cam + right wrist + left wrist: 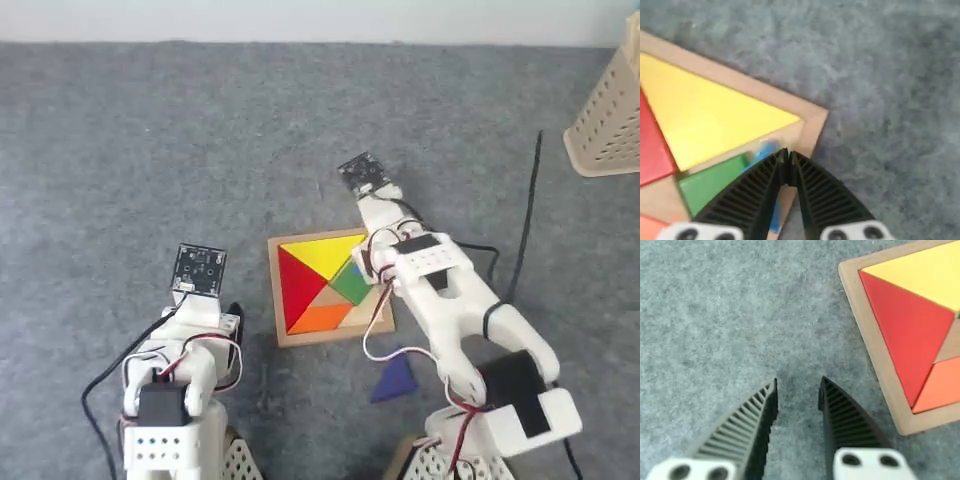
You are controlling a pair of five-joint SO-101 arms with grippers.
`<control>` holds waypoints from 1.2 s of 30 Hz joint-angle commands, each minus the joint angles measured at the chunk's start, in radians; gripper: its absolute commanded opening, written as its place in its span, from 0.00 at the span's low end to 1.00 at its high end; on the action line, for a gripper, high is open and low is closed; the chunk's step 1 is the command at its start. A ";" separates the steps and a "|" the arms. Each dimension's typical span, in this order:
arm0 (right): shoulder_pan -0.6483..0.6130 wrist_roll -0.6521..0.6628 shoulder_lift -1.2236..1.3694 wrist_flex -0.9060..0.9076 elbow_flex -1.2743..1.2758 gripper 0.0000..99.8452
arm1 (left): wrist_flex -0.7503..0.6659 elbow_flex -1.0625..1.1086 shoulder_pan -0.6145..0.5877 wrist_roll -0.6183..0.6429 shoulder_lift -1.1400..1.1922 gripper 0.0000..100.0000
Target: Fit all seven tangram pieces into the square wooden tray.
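Note:
The square wooden tray (322, 337) lies in the middle of the grey carpet. A yellow triangle (325, 255), a red triangle (298, 283), an orange piece (320, 318) and a green piece (352, 283) lie in it. A purple triangle (396, 380) lies on the carpet just outside the tray's near right corner. My right gripper (788, 153) is shut, its tips low over a blue piece (768, 148) beside the yellow triangle (715, 122), by the tray's corner (812, 122). My left gripper (798, 384) is open over bare carpet left of the tray (875, 362), holding nothing.
A beige slatted basket (610, 110) stands at the far right edge. A black cable (525, 220) runs over the carpet right of the right arm. Open carpet stretches behind and to the left of the tray.

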 commanded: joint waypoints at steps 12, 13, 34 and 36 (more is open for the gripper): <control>-0.001 -0.018 -0.243 0.097 0.031 0.01 | 0.005 -0.004 0.000 0.008 -0.015 0.13; -0.004 -0.018 -0.245 0.097 0.048 0.01 | 0.005 -0.004 0.000 0.008 -0.015 0.13; -0.077 0.032 -0.012 0.022 -0.009 0.01 | 0.005 -0.004 0.000 0.008 -0.015 0.13; -0.077 0.032 0.007 0.022 -0.029 0.01 | 0.005 -0.004 0.000 0.008 -0.015 0.13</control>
